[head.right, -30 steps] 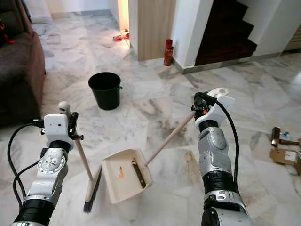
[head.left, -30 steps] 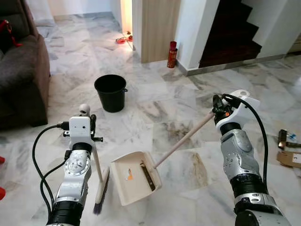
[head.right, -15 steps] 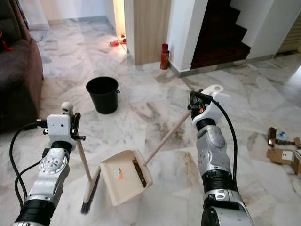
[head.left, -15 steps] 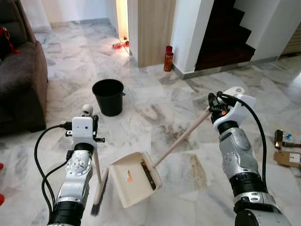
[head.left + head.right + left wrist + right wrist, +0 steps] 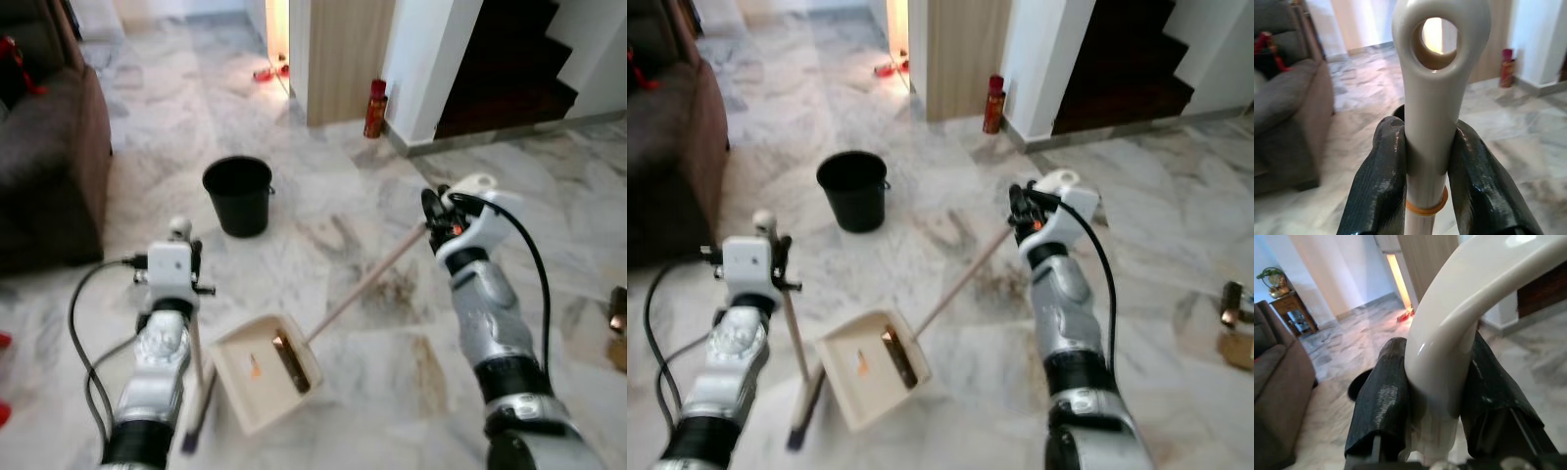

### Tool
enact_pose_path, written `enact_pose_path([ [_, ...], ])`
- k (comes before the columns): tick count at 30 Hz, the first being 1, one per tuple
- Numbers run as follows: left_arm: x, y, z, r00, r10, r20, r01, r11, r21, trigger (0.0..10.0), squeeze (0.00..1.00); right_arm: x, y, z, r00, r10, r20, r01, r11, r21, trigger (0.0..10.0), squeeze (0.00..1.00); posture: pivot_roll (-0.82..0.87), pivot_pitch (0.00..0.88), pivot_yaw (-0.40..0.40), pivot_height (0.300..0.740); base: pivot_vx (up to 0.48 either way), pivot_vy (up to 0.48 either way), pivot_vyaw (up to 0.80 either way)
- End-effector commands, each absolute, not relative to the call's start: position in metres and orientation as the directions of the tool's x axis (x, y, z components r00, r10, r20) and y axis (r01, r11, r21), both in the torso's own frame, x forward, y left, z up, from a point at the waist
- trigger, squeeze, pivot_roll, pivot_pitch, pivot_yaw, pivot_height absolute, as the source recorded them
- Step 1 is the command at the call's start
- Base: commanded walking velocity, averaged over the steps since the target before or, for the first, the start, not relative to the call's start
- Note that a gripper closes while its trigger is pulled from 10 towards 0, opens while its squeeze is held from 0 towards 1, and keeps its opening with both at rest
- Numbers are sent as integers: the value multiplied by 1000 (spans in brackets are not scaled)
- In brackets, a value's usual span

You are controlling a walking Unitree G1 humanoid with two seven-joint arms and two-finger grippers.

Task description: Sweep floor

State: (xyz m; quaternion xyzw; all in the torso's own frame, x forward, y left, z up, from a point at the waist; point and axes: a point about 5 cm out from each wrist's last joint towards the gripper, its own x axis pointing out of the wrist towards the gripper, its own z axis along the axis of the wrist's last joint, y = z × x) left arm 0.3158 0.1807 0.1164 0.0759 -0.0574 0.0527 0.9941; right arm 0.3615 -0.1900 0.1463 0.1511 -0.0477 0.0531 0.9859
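The view blurs and shifts, so the robot is likely walking. The right pincer (image 5: 1024, 208) stays clamped on the dustpan (image 5: 265, 370) handle, the left pincer (image 5: 1426, 183) on the broom (image 5: 193, 377); debris sits in the pan, with the black bucket (image 5: 238, 194) ahead, probably next.

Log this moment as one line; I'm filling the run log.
left gripper: shut on broom | right gripper: shut on dustpan handle | dustpan: debris inside | bucket: ahead
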Motion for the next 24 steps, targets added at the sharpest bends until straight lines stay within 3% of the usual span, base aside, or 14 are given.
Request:
enact_pose_path([
  [1,318,182,131,977,96,188,-124,982,144,10000,0,365,-188,166,977,102,186,-153,948,280,10000,0,-4,0,-25,740,371,0,0],
  [12,319,180,131,977,94,191,-122,982,141,10000,0,367,-183,176,965,136,225,-202,932,302,10000,0,-4,0,-25,740,374,0,0],
  [24,320,180,132,976,92,196,-121,983,138,10000,0,371,-166,206,914,232,333,-316,921,227,10000,0,-2,0,-29,740,355,0,0],
])
